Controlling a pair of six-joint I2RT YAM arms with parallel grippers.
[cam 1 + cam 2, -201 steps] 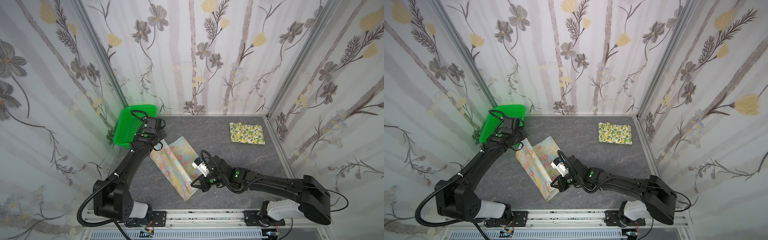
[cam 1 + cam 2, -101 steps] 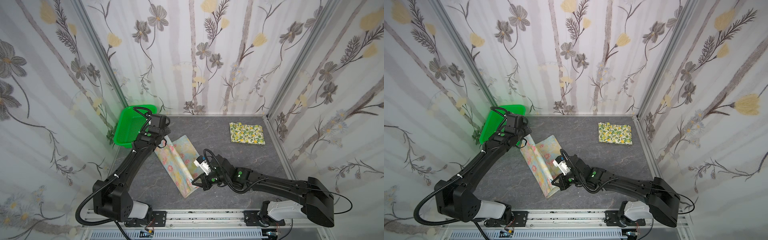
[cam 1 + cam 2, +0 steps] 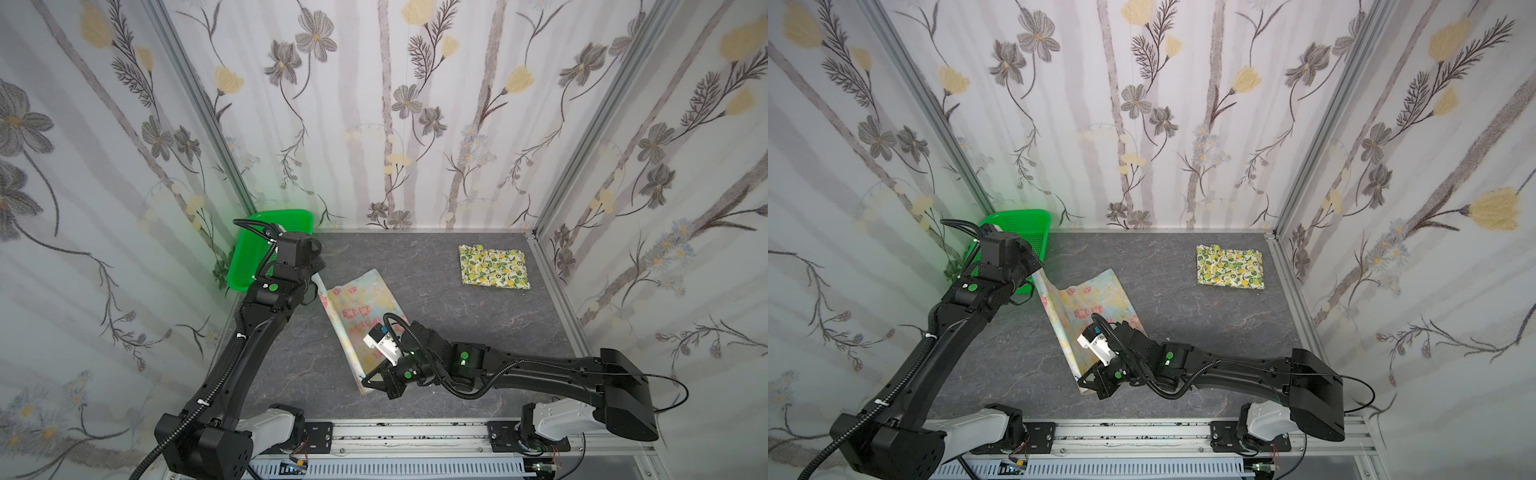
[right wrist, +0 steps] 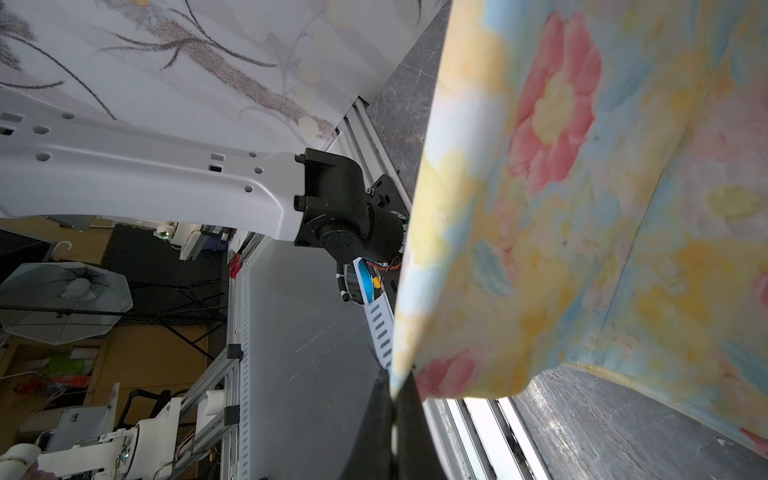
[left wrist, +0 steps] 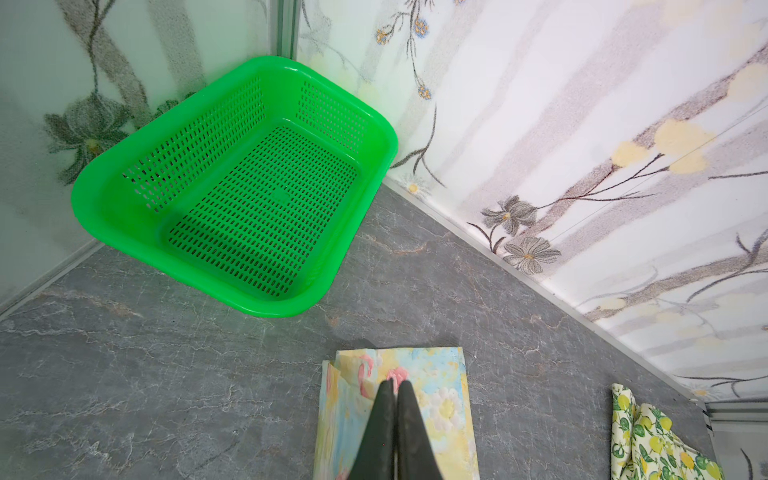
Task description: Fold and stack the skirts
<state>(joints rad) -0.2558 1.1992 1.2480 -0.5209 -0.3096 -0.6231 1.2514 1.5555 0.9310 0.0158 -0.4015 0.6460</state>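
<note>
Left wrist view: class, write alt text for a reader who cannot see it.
The shut left tool pinches a pastel blue-yellow cloth skirt with pink flowers over a grey marbled tabletop. An empty green perforated plastic basket sits in the corner; a cream lemon-print cloth skirt shows at the frame's edge.

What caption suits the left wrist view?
Left gripper shut on pastel floral skirt, green perforated basket in the corner beyond.

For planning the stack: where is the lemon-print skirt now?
In both top views the lemon-print skirt lies folded on the table near its back right corner, far from the pastel skirt.
</note>
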